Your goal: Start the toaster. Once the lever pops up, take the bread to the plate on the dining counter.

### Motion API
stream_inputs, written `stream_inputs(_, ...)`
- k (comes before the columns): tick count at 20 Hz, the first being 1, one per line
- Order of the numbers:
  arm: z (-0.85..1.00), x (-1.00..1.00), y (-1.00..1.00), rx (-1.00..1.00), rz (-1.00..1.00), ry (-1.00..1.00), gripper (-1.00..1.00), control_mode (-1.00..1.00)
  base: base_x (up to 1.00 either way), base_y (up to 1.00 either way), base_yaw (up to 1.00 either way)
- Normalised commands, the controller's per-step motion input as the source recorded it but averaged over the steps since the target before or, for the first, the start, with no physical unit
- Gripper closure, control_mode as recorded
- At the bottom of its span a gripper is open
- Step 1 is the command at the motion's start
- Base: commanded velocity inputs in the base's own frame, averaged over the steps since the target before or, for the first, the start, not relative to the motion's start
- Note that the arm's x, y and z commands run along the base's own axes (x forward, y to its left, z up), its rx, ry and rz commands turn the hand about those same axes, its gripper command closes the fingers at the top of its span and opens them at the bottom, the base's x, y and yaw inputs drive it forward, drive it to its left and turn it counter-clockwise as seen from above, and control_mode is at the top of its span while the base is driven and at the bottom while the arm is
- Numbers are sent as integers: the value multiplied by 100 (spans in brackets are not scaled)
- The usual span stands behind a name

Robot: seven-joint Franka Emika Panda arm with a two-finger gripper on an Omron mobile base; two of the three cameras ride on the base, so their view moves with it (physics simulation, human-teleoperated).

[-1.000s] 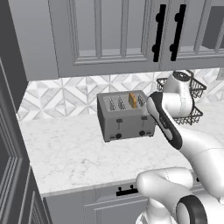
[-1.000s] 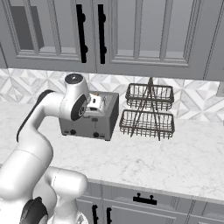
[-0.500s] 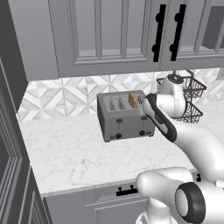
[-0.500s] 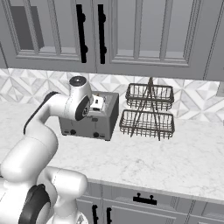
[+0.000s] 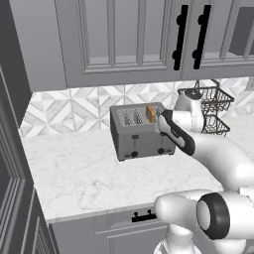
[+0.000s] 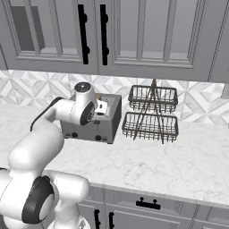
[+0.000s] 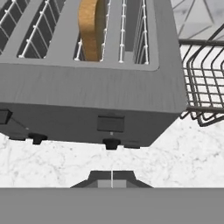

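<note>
Hovering before the toaster near the counter's back edge, the closed, empty gripper faces the right lever, and could slip off it, leaving the bread in its slot untoasted.
</note>
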Motion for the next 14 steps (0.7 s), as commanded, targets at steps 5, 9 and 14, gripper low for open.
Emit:
stream_inputs(5,-12,27,0,0,0,0,100,-100,0,0,0)
stream_inputs(9,-19,25,0,0,0,0,100,-100,0,0,0)
stream_inputs(14,-20,22,0,0,0,0,100,-100,0,0,0)
